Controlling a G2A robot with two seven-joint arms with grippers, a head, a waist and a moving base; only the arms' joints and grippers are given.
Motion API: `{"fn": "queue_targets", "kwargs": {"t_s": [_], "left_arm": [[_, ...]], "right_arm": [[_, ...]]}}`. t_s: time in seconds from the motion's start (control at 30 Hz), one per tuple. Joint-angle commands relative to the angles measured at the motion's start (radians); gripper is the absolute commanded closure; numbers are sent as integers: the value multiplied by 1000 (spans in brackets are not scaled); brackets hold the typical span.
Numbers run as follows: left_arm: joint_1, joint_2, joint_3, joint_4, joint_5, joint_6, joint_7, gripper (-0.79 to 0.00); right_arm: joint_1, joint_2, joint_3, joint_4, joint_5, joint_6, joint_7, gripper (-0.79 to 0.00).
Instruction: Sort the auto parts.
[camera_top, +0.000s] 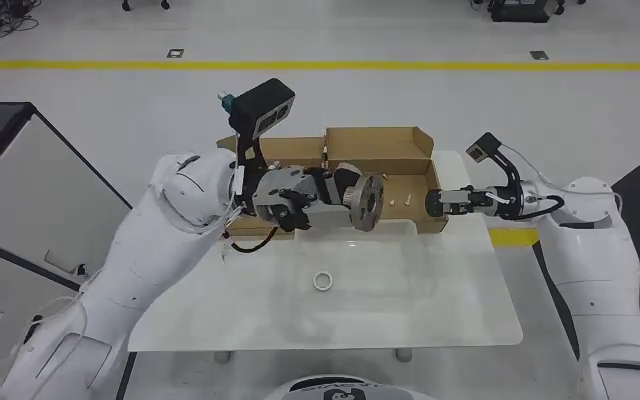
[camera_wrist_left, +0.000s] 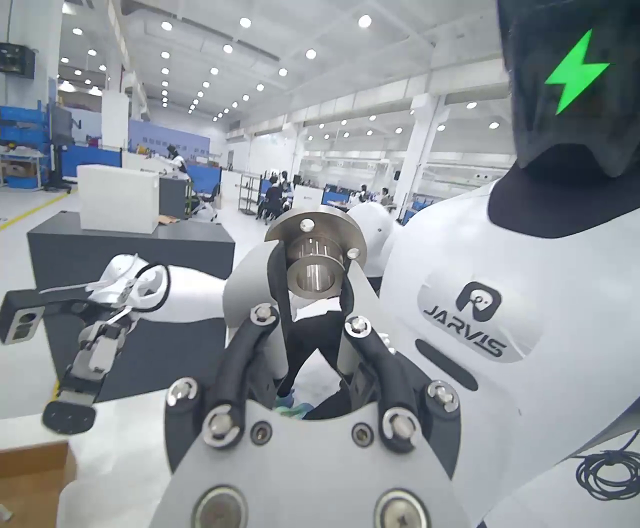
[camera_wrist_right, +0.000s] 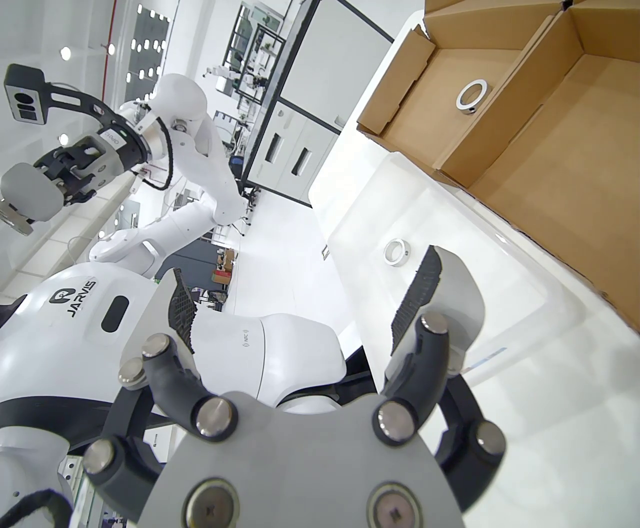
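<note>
My left gripper (camera_wrist_left: 312, 282) is shut on a flanged metal bushing (camera_wrist_left: 316, 260), held in the air with its bore facing the wrist camera. From above, the bushing (camera_top: 367, 204) hangs over the front edge of the two cardboard boxes, with the left gripper (camera_top: 350, 198) just left of it. My right gripper (camera_top: 429, 203) stands open and empty over the right box (camera_top: 380, 150), pointing at the bushing from a short gap away. In its own view the right gripper (camera_wrist_right: 305, 300) has its fingers spread wide. A silver ring (camera_top: 322, 281) lies in the clear tray on the white table (camera_top: 430, 300).
The left box (camera_wrist_right: 425, 95) holds another silver ring (camera_wrist_right: 471, 95); the box beside it (camera_wrist_right: 575, 150) holds a few small parts. The loose ring (camera_wrist_right: 396, 252) lies in the tray in front of the boxes. A cabinet (camera_top: 40, 190) stands left of the table.
</note>
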Motion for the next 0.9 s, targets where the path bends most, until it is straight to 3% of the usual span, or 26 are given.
{"fn": "queue_targets", "kwargs": {"t_s": [0.0, 0.37, 0.87], "left_arm": [[9, -4, 7, -4, -63, -30, 5, 0], [21, -26, 34, -56, -270, -63, 10, 0], [86, -79, -12, -54, -465, -63, 10, 0]], "right_arm": [[0, 0, 0, 0, 1, 0, 0, -785], [0, 0, 0, 0, 1, 0, 0, -785], [0, 0, 0, 0, 1, 0, 0, -785]]}}
